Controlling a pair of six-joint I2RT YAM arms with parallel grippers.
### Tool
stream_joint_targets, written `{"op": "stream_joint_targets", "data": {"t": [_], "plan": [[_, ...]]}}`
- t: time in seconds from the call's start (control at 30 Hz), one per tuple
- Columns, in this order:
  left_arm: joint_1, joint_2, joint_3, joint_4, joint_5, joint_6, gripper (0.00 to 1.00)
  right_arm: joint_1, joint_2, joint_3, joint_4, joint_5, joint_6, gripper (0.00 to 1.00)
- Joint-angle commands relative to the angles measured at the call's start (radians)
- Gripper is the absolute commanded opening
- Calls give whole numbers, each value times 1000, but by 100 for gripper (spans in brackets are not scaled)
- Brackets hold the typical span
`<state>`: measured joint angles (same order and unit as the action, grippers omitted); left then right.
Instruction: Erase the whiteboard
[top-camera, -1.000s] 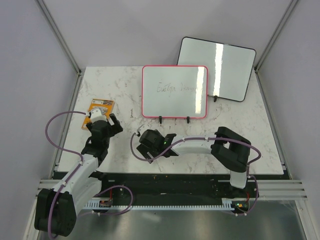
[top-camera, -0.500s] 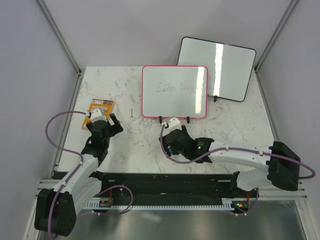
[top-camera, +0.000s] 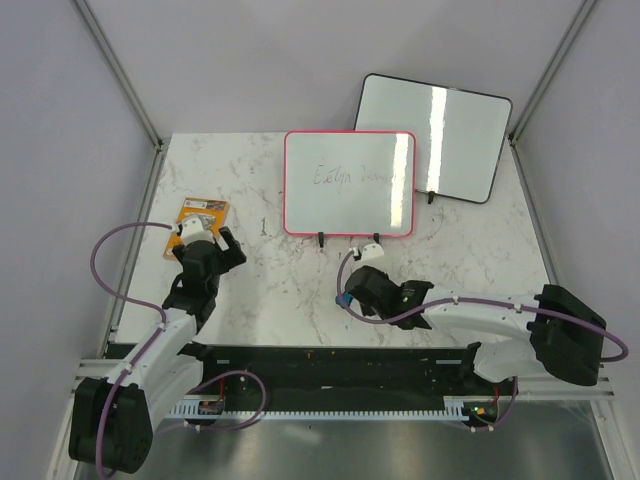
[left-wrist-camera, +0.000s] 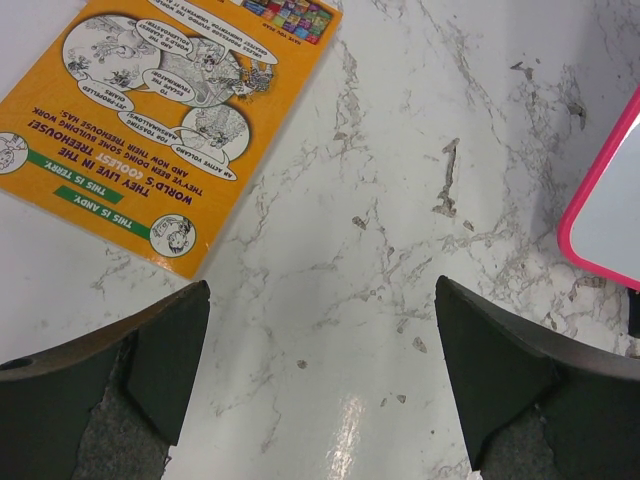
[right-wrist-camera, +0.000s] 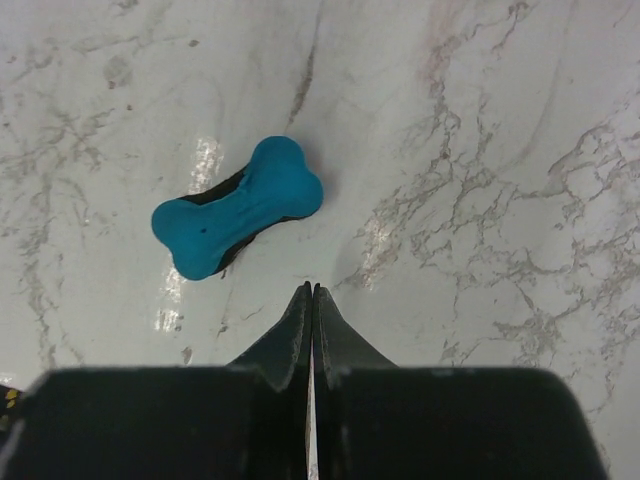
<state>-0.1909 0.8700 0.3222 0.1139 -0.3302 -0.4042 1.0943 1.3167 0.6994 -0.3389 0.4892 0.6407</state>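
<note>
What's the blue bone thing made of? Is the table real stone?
The blue bone looks like matte plastic or rubber: smooth, dull, rounded moulded edges, with a dark layer underneath, maybe felt. The table looks like polished marble, white with grey veins and shiny glare spots, though it might be printed laminate.
</note>
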Motion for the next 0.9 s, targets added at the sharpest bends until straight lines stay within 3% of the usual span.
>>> {"op": "stream_joint_targets", "data": {"t": [0.0,0.3,0.5,0.7,0.8,0.83,0.87], "plan": [[7,-14,14,40,11,-22,99,-34,56,-8,57,-46,13,0],[7,-26,9,30,11,-25,100,-109,222,57,213,-120,-58,0],[8,-23,11,30,14,-24,100,-106,314,186,238,-77,-128,0],[10,-23,11,29,16,-24,100,-106,267,198,140,60,-121,0],[10,-22,11,27,16,-25,100,-106,182,146,138,40,-131,16],[10,-20,11,29,16,-24,100,-103,155,128,165,31,-142,41],[11,-23,12,29,17,-24,100,-99,92,82,188,20,-151,53]]}}
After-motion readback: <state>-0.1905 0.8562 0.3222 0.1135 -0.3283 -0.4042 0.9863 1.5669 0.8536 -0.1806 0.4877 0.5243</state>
